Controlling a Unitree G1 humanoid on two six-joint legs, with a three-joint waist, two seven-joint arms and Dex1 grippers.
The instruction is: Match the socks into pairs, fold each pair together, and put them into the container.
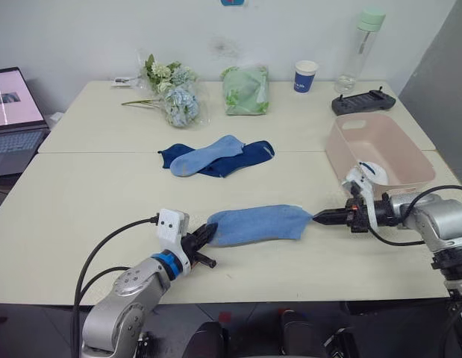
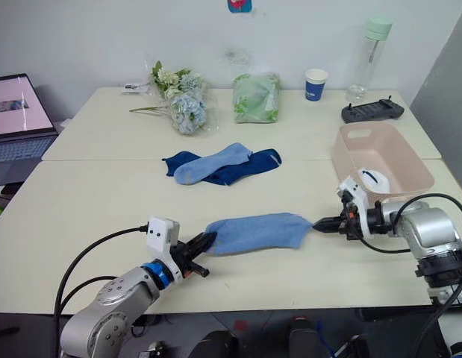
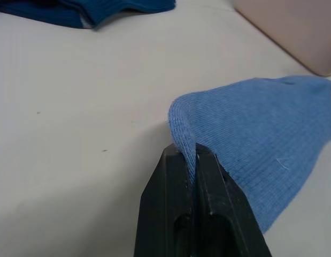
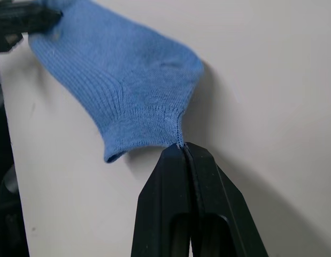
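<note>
A light blue sock (image 1: 257, 224) lies stretched on the counter (image 1: 81, 224) near its front edge, the left gripper (image 1: 204, 237) clamped on one end and the right gripper (image 1: 320, 217) pinching the other. Farther back, another light blue sock (image 1: 208, 156) rests across two dark navy socks (image 1: 242, 158). The pale pink tub (image 1: 376, 149) stands just behind the right gripper

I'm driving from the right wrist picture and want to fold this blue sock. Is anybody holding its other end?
Observer: Yes, the left gripper pinches the light blue sock at its far end.
Operator: Where's its match?
Observer: Another light blue sock lies on the navy socks, mid-table.
Operator: Is the tub near?
Observer: The pink container sits just beyond the right gripper, something white inside.
</note>
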